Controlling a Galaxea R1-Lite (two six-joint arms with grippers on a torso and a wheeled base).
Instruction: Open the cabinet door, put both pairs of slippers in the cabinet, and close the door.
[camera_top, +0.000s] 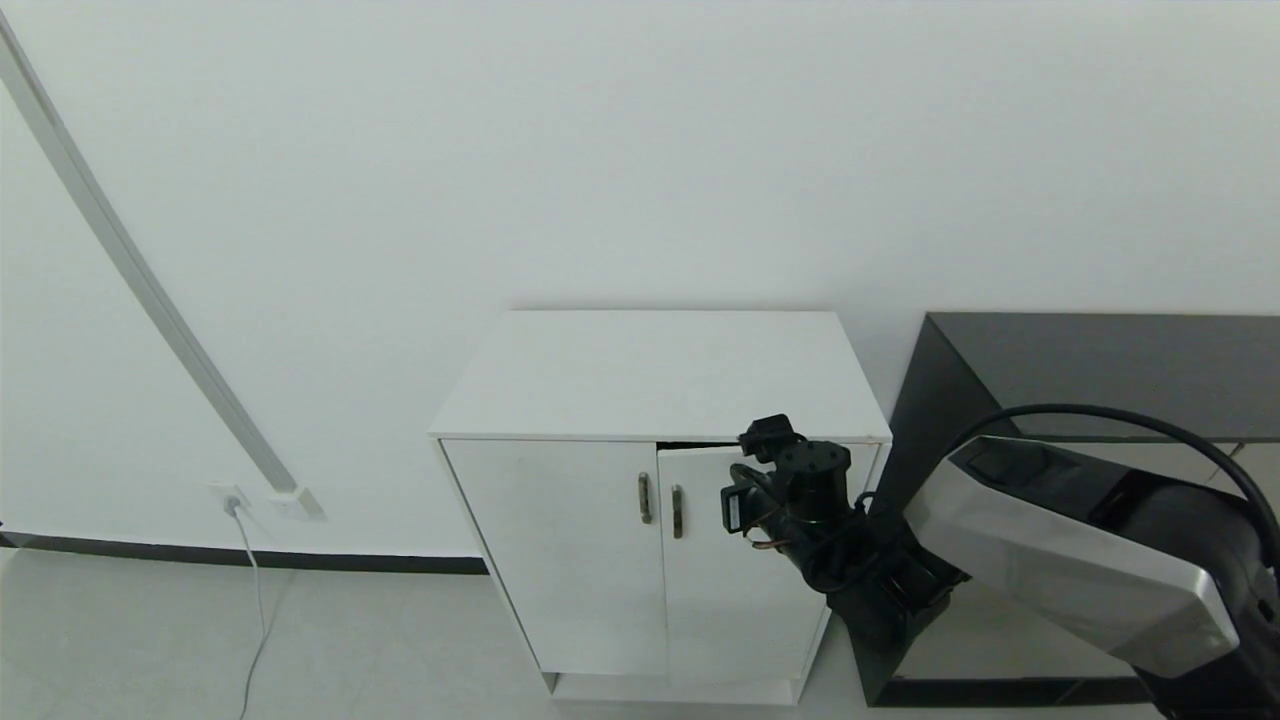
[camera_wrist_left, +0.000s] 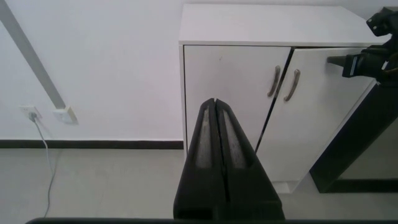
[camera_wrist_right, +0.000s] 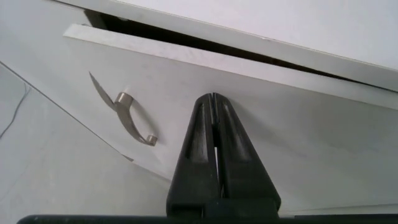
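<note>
cabinet: plain white all over, no pattern. its 2 handles: dull brushed metal, grey-brown. left end effector: matt black. right end effector: black too. wall: plain white, crossed by a pale grey conduit. baseboard: black band. floor: light grey, unpatterned. socket: white. cable: pale grey. side unit by the cabinet: dark grey top, glossy black side.

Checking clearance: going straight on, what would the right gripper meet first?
Probably the right gripper meets the white, slightly ajar right cabinet door, beside its curved metal handle; depth unclear.
</note>
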